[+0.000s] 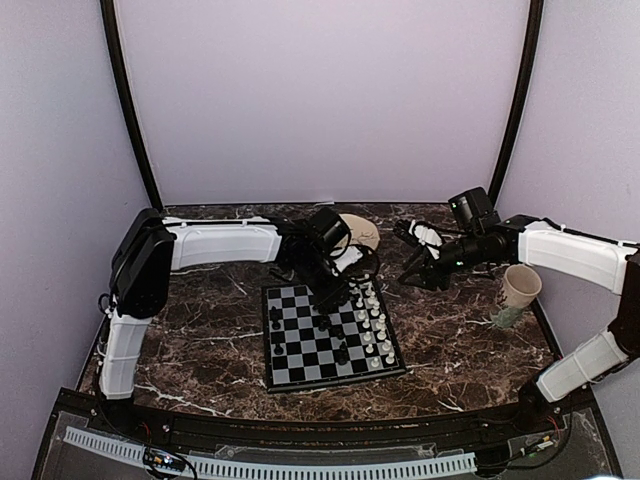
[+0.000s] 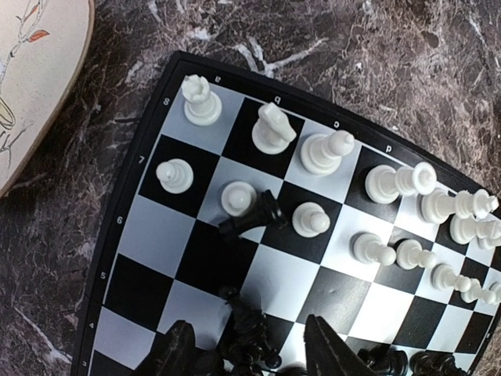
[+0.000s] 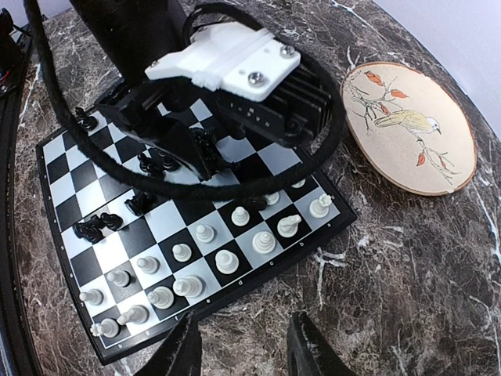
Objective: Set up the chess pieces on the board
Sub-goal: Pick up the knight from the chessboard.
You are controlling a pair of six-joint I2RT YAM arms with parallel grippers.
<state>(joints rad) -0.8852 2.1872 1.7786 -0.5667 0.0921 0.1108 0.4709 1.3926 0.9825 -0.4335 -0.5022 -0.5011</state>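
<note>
One marble counter (image 1: 460, 340) carries the board (image 1: 300, 372) at centre frame. Plate (image 3: 407, 125) upper centre, bare. Cup (image 1: 520, 286) far right by the edge, contents unclear. Left claw (image 2: 249, 323) straddles black men over the board, grip unclear. Right claw (image 3: 244, 317) parted, empty, over bare counter. White chess pieces (image 2: 313, 219) line the board's right rows.

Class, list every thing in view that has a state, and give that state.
white chess pieces, upright in two rows
black piece, toppled among the white ones
left gripper, jaws apart around black pieces, grip unclear
right gripper, open, empty
plate, flat, empty
</note>
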